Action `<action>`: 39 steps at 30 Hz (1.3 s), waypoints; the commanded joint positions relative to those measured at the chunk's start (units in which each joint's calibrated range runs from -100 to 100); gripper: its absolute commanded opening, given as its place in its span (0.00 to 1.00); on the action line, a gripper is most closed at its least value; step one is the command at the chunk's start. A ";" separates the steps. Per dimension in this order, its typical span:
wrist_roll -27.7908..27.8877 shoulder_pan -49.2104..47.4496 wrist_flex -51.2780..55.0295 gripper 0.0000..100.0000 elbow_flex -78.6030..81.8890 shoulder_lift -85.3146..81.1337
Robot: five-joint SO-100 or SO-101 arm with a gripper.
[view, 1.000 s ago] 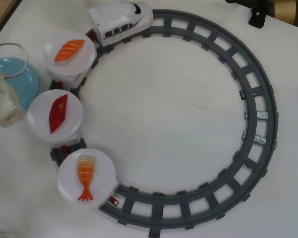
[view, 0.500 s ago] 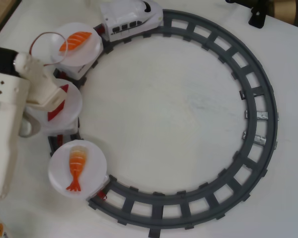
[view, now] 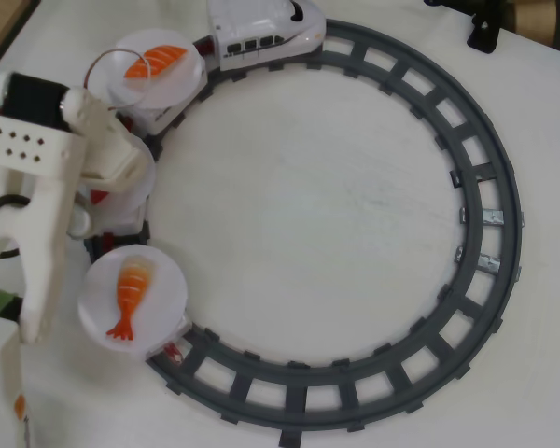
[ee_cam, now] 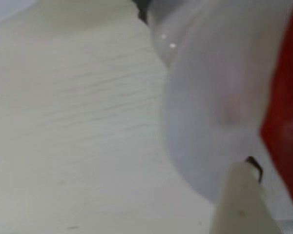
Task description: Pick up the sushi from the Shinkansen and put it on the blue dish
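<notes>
Overhead view: grey ring track on a white table. The Shinkansen sits at about 11-12 o'clock on the ring, nose pointing right. Behind it trail cars carrying round white plates: first plate at 10 o'clock holds the orange salmon piece; middle plate at 9 o'clock is mostly hidden under the white arm, with a sliver of the red tuna piece just peeking out; last plate at 8 o'clock holds the sushi, striped body toward 1 o'clock, forked tail toward 7 o'clock. The sushi lies on its plate untouched, well clear of the arm's tip.

The arm comes in from the left edge and its gripper end is over the middle plate, between the salmon plate and the shrimp plate. A thin cable loop arcs at 11 o'clock from the gripper.

Wrist view is blurred and close: white plate rim, red tuna at 3 o'clock, one pale fingertip at 5 o'clock, table at left.

Finger spread: cannot tell in either view. The blue dish is not visible in either view
</notes>
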 commanded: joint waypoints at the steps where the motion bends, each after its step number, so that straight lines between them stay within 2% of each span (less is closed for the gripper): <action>1: 0.27 0.76 0.83 0.22 -3.41 -0.48; 4: 0.48 0.76 0.74 0.19 -3.31 -0.32; 8: -0.20 -0.56 1.17 0.02 -3.22 -0.40; 17: -1.04 -4.34 1.17 0.03 -3.22 -0.07; 39: -1.19 -6.72 1.25 0.03 -2.77 -14.75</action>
